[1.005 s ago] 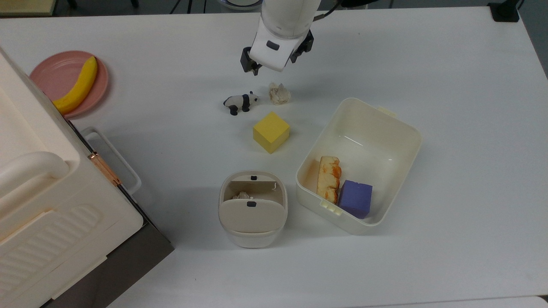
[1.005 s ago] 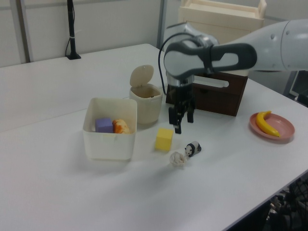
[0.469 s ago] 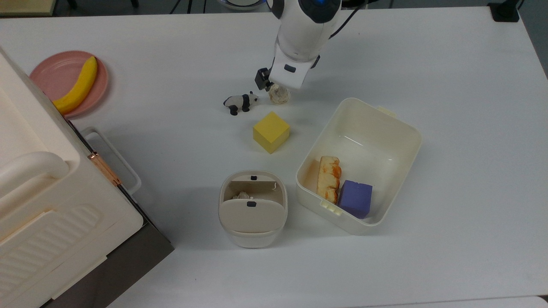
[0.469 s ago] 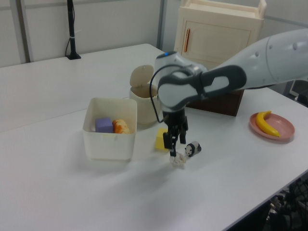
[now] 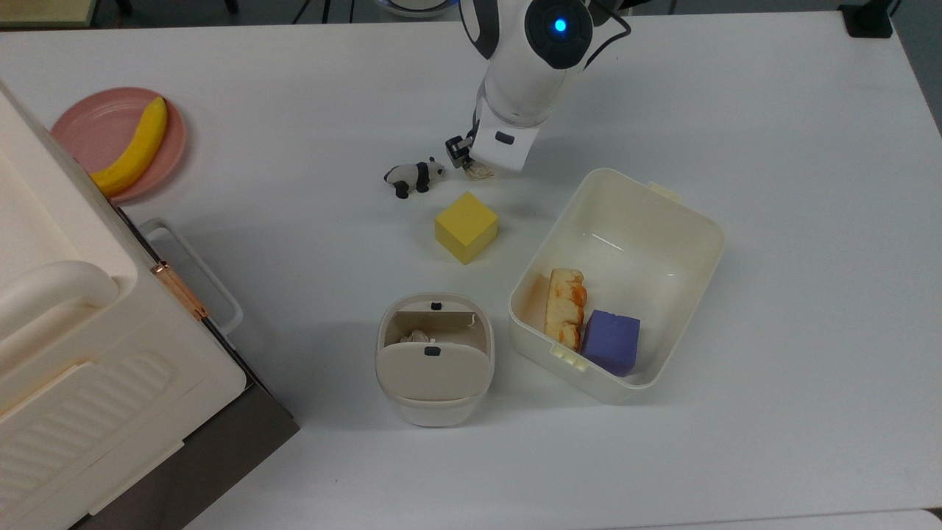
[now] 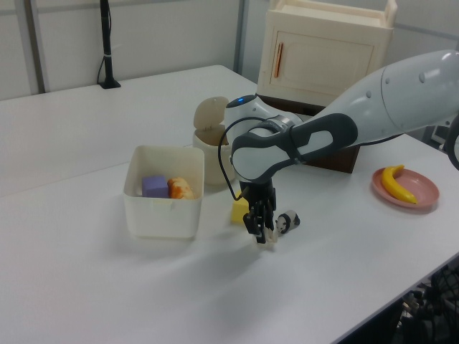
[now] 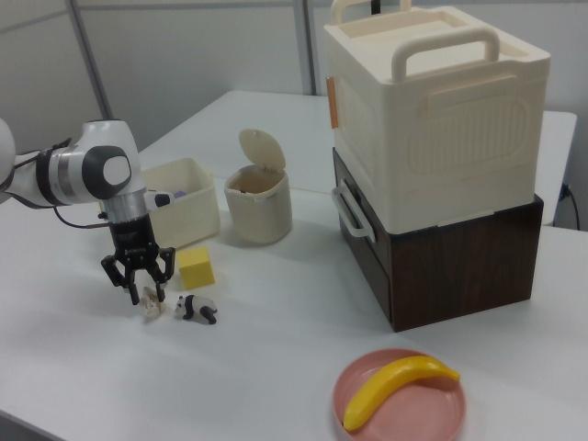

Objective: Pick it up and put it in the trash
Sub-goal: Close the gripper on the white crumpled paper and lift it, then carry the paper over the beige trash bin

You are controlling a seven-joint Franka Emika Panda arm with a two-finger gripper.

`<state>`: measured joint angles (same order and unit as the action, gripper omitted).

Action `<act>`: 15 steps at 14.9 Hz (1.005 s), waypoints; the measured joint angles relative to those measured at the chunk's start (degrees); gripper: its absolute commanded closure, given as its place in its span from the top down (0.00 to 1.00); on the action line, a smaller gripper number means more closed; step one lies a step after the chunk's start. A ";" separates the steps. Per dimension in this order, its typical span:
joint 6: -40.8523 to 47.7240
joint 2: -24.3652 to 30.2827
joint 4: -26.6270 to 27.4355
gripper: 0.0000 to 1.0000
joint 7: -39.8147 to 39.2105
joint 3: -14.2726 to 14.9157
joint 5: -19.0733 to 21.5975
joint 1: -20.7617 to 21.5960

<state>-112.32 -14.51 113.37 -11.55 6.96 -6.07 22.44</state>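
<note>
The crumpled off-white paper wad [image 5: 483,174] lies on the white table, between the panda figurine [image 5: 413,177] and the arm. Most of the wad is covered from above. My gripper [image 5: 477,163] has come down right over it and is open, with a finger on either side of the wad [image 7: 151,307]. In the left view the gripper [image 6: 262,235] hides the wad, and in the right view the gripper [image 7: 144,294] stands at table level. The trash [image 5: 434,361] is a small cream bin in the top view's lower middle, its flap lid tipped open.
A yellow cube [image 5: 466,227] sits between the wad and the trash. A larger cream tub [image 5: 662,213] holding a purple block and a bread piece stands at the top view's right. A pink plate [image 5: 88,125] with a banana and a big cream cabinet [image 5: 66,346] are at the top view's left.
The arm has swung from beyond the wad to directly over it and dropped to table level. The wad, panda and cube have not moved.
</note>
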 measured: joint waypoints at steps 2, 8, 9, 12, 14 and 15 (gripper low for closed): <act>0.00 0.05 -0.04 0.00 -0.02 0.00 -0.04 0.00; 2.63 1.84 -3.22 0.00 -1.21 -0.01 -0.05 -0.09; 4.84 2.30 -5.41 0.00 -2.07 0.00 -0.02 -0.25; 8.37 3.40 -13.02 0.00 -3.77 1.15 2.49 -1.14; 8.42 3.64 -17.47 0.00 -4.68 2.92 4.22 -2.00; 7.49 3.63 -18.90 0.00 -4.83 3.71 4.85 -2.34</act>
<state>-104.83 -10.88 94.48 -16.38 10.68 -1.22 20.10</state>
